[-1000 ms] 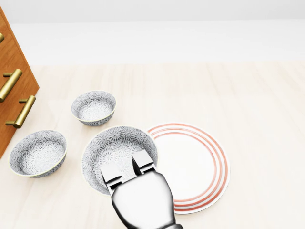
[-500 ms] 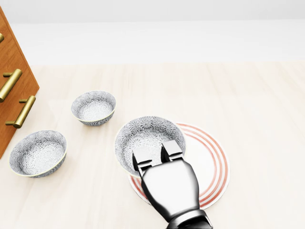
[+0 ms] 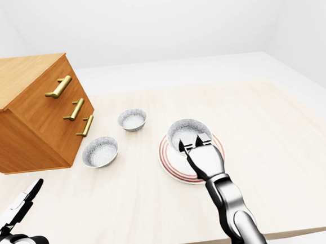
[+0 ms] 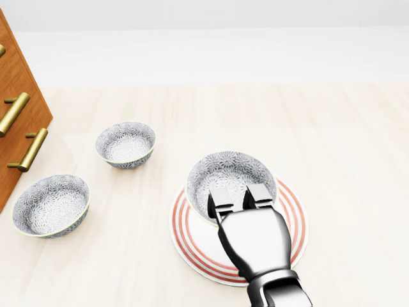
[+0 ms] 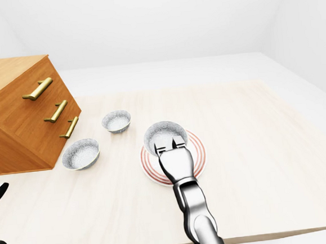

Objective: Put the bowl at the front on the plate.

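Head view: right hand point(image 4: 255, 240) pinches bowl point(image 4: 230, 169) at its lower rim, bowl over upper part of plate point(image 4: 190, 246).

Pale wood table point(image 3: 278, 147), wooden drawer chest point(image 3: 32, 115) — brass handles point(image 3: 58, 86), white walls point(image 3: 172, 19)

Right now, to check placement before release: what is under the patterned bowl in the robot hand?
The red-ringed plate lies under the bowl. The bowl and right robot hand cover its centre, so contact cannot be seen.
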